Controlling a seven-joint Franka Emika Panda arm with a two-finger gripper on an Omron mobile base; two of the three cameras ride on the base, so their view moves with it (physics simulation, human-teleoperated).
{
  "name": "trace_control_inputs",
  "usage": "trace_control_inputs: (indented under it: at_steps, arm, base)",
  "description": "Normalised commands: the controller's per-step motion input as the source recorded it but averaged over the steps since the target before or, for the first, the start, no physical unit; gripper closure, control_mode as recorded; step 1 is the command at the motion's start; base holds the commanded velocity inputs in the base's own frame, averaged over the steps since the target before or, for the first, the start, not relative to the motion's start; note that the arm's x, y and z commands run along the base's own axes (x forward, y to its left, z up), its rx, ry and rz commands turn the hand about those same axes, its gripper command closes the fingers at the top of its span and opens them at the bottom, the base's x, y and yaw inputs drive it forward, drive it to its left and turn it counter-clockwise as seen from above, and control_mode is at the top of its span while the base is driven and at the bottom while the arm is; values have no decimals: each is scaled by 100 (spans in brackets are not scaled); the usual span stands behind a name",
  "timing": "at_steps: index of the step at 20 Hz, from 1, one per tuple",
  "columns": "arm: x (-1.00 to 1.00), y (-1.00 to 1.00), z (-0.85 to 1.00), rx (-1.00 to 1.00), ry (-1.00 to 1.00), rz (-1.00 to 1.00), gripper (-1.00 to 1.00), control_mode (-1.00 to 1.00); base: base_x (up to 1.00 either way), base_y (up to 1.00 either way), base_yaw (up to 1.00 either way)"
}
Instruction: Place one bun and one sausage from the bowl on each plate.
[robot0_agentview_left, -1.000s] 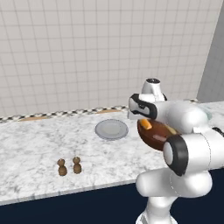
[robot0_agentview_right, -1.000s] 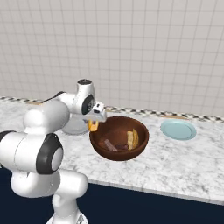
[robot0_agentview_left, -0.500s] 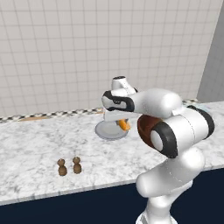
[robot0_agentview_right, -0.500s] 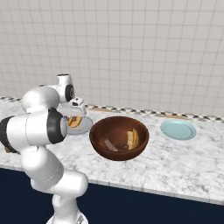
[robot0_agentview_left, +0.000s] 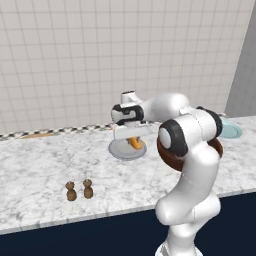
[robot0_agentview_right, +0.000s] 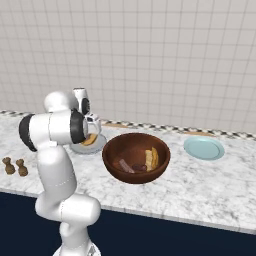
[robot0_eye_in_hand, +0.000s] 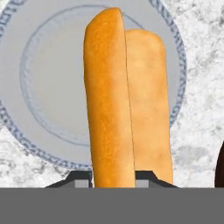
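Gripper (robot0_agentview_left: 135, 141) pinching the bun (robot0_eye_in_hand: 124, 100) lengthwise, poised above the grey plate (robot0_eye_in_hand: 48, 87) for the drop; whether it touches is unclear. Remaining food sits in the bowl (robot0_agentview_right: 136, 158), blue-green plate (robot0_agentview_right: 203, 148) waiting bare

No text, label, brand, number or sign can be read anywhere in these views. The tiled wall (robot0_agentview_left: 100, 60), the marble counter (robot0_agentview_left: 40, 170) and the grey plate (robot0_eye_in_hand: 48, 87) carry only plain surfaces or pattern, with no lettering.
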Motion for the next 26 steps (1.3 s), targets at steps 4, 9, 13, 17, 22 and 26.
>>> trace_control_inputs:
  at_steps: [4, 9, 13, 17, 22, 26]
  arm:
    - [62, 0, -11, 0, 12, 0, 100, -100]
    - [28, -5, -38, 0, 11, 0, 100, -100]
    - [10, 0, -38, 0, 1, 0, 100, -100]
    - [-10, -11, -2, 0, 0, 0, 100, -100]
    - [-39, -39, 0, 3, 0, 0, -100, -100]
    - [-12, -10, 0, 0, 0, 0, -100, -100]
  base:
    - [0, 0, 0]
    - [0, 0, 0]
    - [0, 0, 0]
    - [0, 0, 0]
    - [0, 0, 0]
    - [0, 0, 0]
